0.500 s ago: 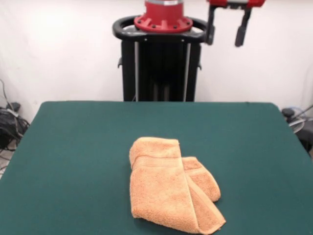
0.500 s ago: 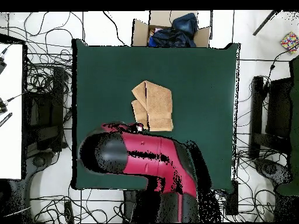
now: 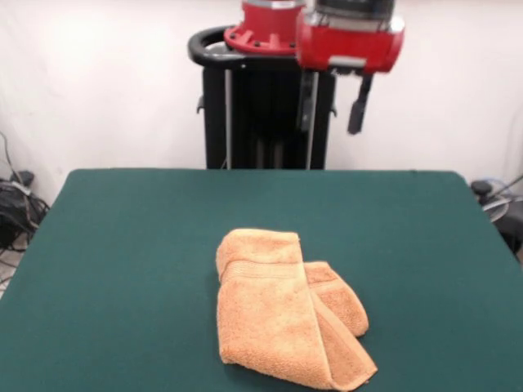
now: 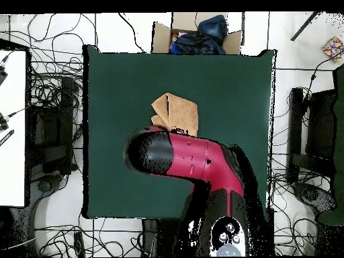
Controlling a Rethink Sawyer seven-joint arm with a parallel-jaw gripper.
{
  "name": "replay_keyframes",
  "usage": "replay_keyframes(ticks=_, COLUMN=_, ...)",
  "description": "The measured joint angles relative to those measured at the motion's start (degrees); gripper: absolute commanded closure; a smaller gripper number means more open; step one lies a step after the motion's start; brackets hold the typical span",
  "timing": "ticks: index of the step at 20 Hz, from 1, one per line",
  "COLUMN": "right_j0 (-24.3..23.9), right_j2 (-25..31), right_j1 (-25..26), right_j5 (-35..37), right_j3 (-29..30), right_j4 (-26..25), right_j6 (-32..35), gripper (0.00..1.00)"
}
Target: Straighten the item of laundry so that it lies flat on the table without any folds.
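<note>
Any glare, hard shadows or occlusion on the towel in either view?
Front view: even light, no glare, towel fully visible with only a thin shadow under its near edge; end effector high above the table. Overhead view: the arm hides the towel's lower part.

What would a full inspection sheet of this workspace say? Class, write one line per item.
Surface: green table, bare apart from the towel.
Job's things: orange towel folded over itself, not flat.
Clutter: nothing seen on the table.
Grippers: gripper open, high above the table's far side, holding nothing.
Cables: many loose cables on the floor around the table.
Surroundings: white wall, black pedestal, cardboard box of dark cloth beside the table.
</note>
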Motion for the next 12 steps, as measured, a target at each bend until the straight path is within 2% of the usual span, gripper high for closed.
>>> replay_keyframes(ticks=12, right_j0=-3.19, right_j2=0.02, right_j1=9.13, right_j5=-12.61, right_j3=-0.08, right_j4=-0.15, right_j6=0.00, gripper=0.00)
